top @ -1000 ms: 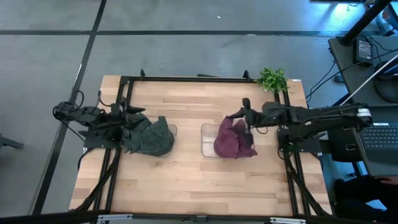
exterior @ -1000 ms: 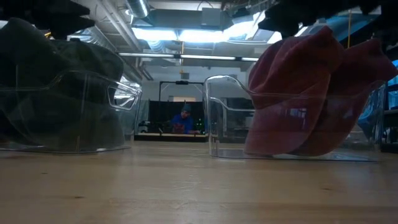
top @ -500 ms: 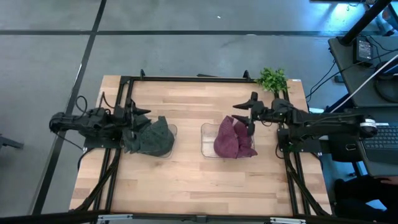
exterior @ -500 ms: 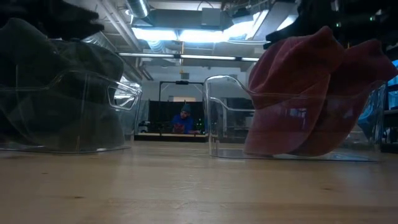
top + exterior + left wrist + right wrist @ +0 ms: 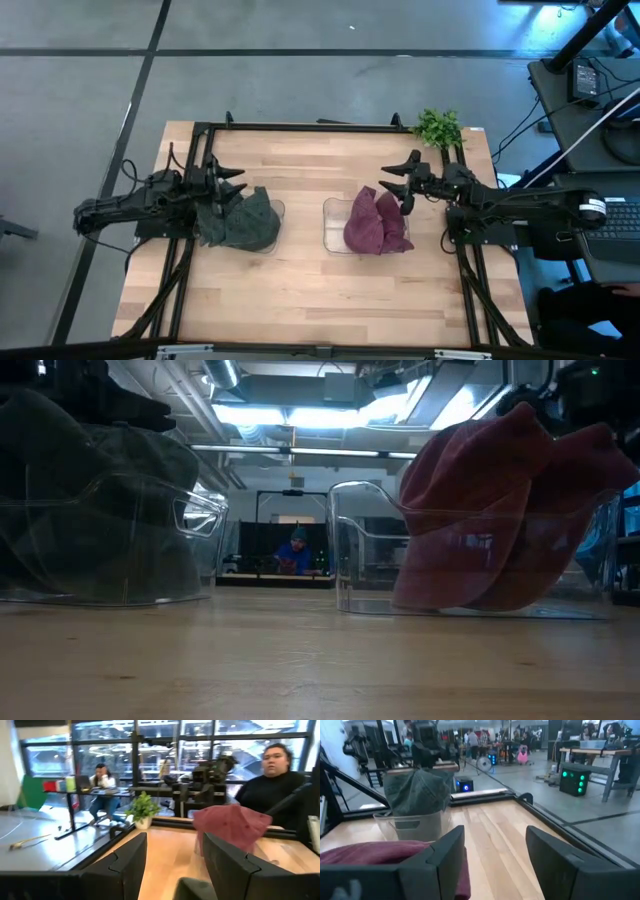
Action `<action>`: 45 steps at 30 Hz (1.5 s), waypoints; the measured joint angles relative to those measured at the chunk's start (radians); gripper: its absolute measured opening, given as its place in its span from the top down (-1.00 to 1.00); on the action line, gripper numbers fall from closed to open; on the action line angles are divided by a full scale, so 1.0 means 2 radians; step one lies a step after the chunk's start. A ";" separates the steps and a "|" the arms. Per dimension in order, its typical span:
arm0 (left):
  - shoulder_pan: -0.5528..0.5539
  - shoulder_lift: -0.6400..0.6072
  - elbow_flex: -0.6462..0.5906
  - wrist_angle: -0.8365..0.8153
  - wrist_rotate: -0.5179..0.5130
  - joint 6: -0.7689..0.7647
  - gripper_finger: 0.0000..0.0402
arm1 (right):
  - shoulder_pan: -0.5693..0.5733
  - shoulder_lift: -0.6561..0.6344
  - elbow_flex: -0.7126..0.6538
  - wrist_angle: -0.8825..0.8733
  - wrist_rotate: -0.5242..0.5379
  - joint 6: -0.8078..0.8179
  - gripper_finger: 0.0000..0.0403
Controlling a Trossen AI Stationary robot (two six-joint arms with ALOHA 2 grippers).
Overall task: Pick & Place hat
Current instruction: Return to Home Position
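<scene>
Overhead, we see a pale wooden slatted table [image 5: 300,290] with two clear plastic bins side by side near its middle, well apart from each other. A heap of dark grey-black fabric caps [image 5: 245,222] fills the left transparent bin [image 5: 279,210] and rises over its rim; we cannot count the caps in the heap. Crumpled red fabric caps [image 5: 372,225] fill the right transparent bin [image 5: 330,225], also standing higher than its walls.

Both arms reach in from the table's sides. The left gripper [image 5: 238,181] hangs above the far left edge of the dark heap, its two fingers spread with a clear gap between them and nothing held. The right gripper [image 5: 392,178] hangs above the far right edge of the red caps, fingers likewise parted and empty. From table height we see both bins resting flat on the wood, with the arms as dark shapes above them.

A small green leafy plant [image 5: 437,127] stands at the table's far right corner. Beyond the table, a person in a blue top [image 5: 297,553] sits in the room behind, and the left wrist view shows a person in a black top [image 5: 272,780] just past the right bin and another seated at a desk [image 5: 102,785]
</scene>
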 joint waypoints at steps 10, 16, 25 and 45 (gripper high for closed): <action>0.049 -0.003 -0.064 0.085 0.022 -0.025 0.07 | -0.018 -0.024 -0.066 0.073 -0.002 0.022 -0.05; 0.069 -0.003 -0.064 0.081 0.025 -0.034 0.06 | -0.023 -0.038 -0.065 0.058 -0.001 0.017 -0.05; 0.073 -0.003 -0.064 0.064 0.022 -0.038 0.06 | -0.038 -0.058 -0.065 0.033 0.012 0.011 -0.05; 0.073 -0.003 -0.064 0.064 0.021 -0.038 0.06 | -0.050 -0.261 -0.065 -0.175 0.044 0.023 -0.05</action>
